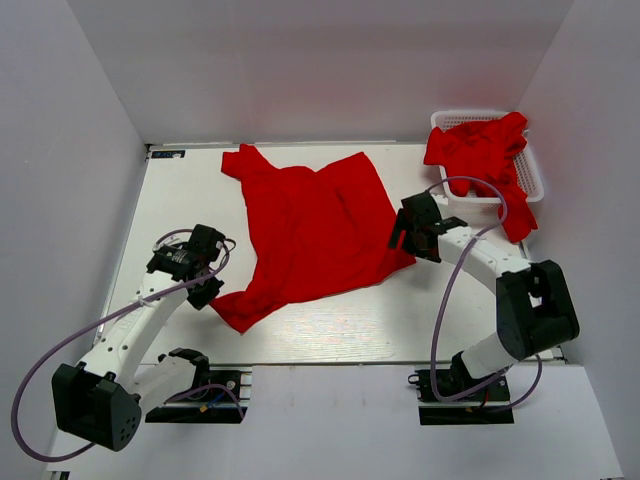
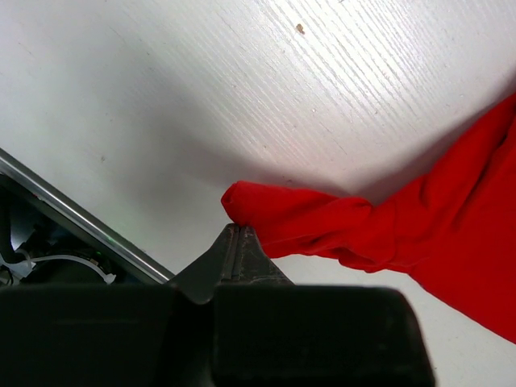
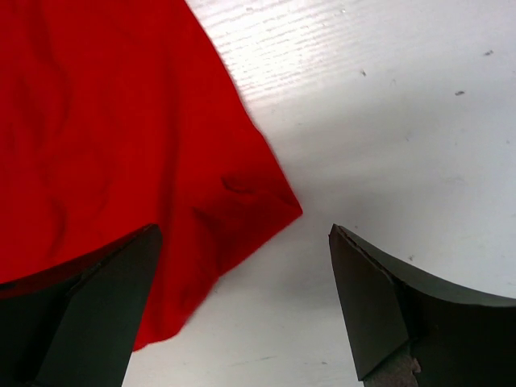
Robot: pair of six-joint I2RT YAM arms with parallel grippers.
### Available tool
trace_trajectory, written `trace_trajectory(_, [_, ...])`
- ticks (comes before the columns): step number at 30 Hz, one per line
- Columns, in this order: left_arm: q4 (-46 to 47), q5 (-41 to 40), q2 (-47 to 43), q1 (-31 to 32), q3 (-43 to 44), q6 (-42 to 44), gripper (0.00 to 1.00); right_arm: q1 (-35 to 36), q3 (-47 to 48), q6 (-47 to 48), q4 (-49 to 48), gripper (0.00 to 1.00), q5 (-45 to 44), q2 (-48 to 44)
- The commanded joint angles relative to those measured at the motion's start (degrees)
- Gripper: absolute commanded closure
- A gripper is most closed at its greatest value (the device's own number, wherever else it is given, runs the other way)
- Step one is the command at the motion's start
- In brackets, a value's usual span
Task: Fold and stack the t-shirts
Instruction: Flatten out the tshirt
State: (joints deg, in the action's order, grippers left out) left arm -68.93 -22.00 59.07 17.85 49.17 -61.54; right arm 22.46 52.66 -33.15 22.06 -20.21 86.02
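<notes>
Top view first: one red t-shirt (image 1: 315, 225) lies spread out, a bit skewed, across the middle of the table (image 1: 330, 335), running from the far edge down toward the near-left corner; the rest of the t-shirts (image 1: 480, 150) are heaped in and over the white basket (image 1: 537, 178) at the far right corner, so I reckon none are folded yet. The left tool (image 1: 208, 293) sits at the shirt's near-left tip and the right tool (image 1: 400, 238) at its right-hand edge; one on each side makes sense to me for stretching it flat before a fold.

Left wrist view: the left tool (image 2: 239, 242) is pinched tight on a bunched tip of the t-shirt (image 2: 322, 222); the cloth runs off to the right as a gathered roll over the table (image 2: 242, 81), so I'd say the grip is there to draw that corner outward.

Right wrist view: the right tool (image 3: 243, 242) is spread wide with nothing in it; a corner of the t-shirt (image 3: 105, 137) lies flat on the table (image 3: 387, 121) between the fingers, nearer the right one; my guess is it's lined up to drop and pinch that corner.
</notes>
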Motion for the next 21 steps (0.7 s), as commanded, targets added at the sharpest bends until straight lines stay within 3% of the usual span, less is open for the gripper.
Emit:
trace_trajectory(1, [0.3,-0.6,-1.1,-0.2,-0.6,-0.4,1.00,-0.2,3.5,-4.9,-1.7,0.10,-1.3,2.2])
trace_trajectory(9, [0.3,-1.1,-0.6,-0.2,-0.6,0.1,1.00,-0.2,5.5,-7.5,-1.8,0.16,1.1,5.8])
trace_trajectory(18, [-0.2,-1.6,-0.6,-0.2,-0.6,0.1,1.00,-0.4,3.9,-8.6,0.2,0.32,-0.8,8.1])
trace_trajectory(20, [-0.2,-1.6,-0.1,-0.2,-0.6,0.1,1.00,-0.3,3.2,-9.0,0.2,0.63,-1.1,8.3])
trace_trajectory(21, [-0.2,-1.6,-0.1,-0.2,-0.6,0.1,1.00,-0.4,3.1,-9.2,0.3,0.72,-1.3,8.3])
